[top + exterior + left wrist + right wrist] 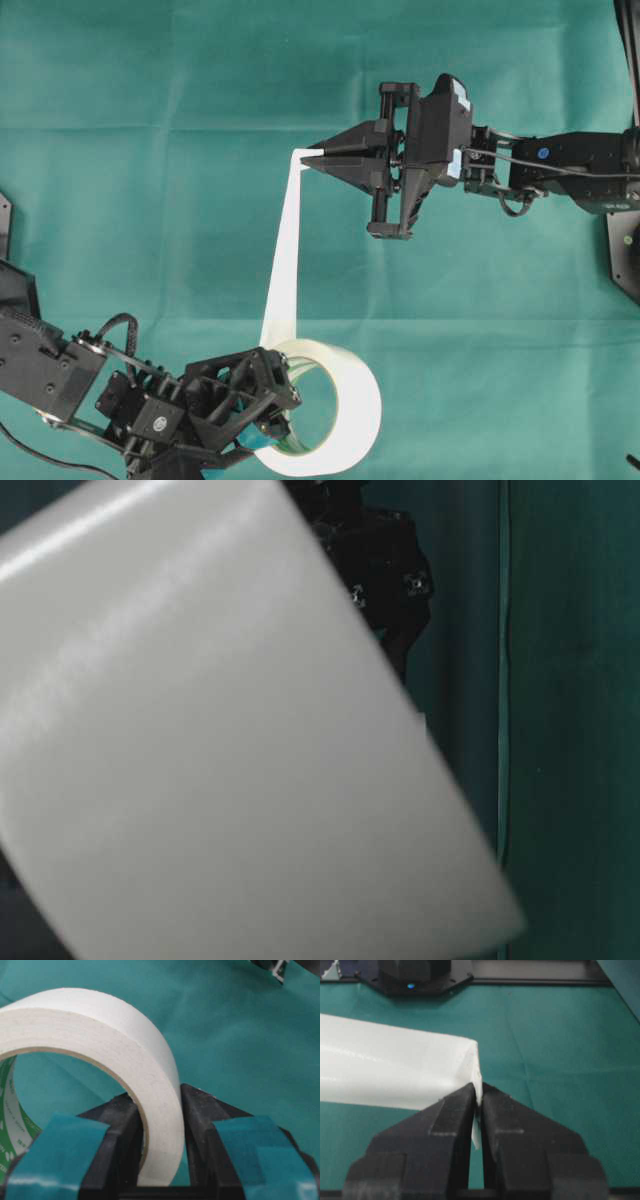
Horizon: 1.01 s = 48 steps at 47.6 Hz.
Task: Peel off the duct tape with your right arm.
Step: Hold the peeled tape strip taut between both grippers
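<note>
The duct tape (345, 405) is a white roll with a greenish inner core, at the bottom middle of the overhead view. My left gripper (280, 395) is shut on its wall; the left wrist view shows the roll (100, 1040) pinched between the black fingers (200, 1125). A long white strip (285, 250) runs from the roll up to my right gripper (312, 153), which is shut on the strip's end. In the right wrist view the strip (395, 1065) ends folded between the closed fingertips (455, 1105). The roll fills the left and middle of the table-level view (220, 740).
A green cloth (150, 120) covers the table. The right arm's body (560, 165) reaches in from the right edge. A black base part (625, 260) sits at the far right, another (420, 975) at the top of the right wrist view.
</note>
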{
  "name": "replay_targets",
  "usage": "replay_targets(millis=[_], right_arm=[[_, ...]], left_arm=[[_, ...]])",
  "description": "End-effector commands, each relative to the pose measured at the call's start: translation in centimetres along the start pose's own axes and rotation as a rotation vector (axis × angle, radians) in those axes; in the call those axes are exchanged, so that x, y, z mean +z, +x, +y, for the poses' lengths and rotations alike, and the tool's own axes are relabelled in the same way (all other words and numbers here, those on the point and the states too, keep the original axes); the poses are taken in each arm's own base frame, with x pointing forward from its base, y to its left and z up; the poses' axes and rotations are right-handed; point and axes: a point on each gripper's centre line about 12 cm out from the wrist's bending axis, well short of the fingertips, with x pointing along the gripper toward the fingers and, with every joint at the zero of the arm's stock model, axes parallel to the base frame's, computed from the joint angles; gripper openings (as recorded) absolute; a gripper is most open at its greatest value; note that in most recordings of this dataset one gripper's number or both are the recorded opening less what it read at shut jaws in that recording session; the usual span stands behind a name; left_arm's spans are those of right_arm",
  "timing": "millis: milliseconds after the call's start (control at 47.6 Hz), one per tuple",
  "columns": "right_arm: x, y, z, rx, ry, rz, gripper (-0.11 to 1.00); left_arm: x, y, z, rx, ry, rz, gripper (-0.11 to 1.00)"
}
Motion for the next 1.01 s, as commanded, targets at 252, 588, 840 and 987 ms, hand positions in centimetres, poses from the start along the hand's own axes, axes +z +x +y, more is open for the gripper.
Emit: replay_targets(millis=[252,588,840,987], right_arm=[[1.1,0.0,-4.1,-0.106,0.026,-0.034,-0.09],[0.6,0.3,-4.9,-0.127,0.031,-0.021,-0.09],[0.5,0.2,-5.2,-0.134,0.032,-0.013,-0.09],[0.2,0.1,-5.2,-0.134,0.033,-0.003,-0.09]], left_arm=[[4.1,-1.8,-0.8,0.03,0.053,-0.127,0.2],[4.8,-1.6,-0.7,0.034,0.127,-0.136,0.2],[4.9,-1.6,-0.7,0.036,0.126,-0.139,0.2],[4.9,-1.6,-0.6,0.041,0.126,-0.141,0.2]])
